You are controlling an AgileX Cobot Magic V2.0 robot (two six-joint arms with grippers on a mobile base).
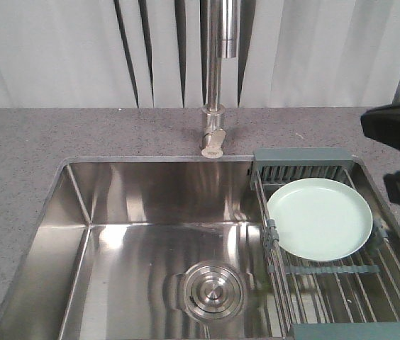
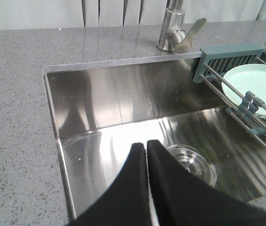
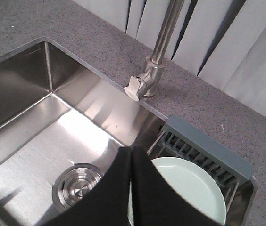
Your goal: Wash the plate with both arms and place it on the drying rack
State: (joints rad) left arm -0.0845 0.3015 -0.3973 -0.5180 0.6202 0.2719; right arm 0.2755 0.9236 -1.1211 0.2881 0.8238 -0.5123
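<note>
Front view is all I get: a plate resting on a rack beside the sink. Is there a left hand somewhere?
Observer: Yes. The left hand is out of your frame, shut with nothing in it, aimed toward the drain.
Operator: And that black shape at my right edge?
Observer: That is the right arm. Its own camera shows the right hand shut and empty, pointing at the plate on the drying rack.

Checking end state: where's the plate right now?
In the front view the plate lies flat on the drying rack over the sink's right side, just in front of the rack's slotted section, right of the faucet.
</note>
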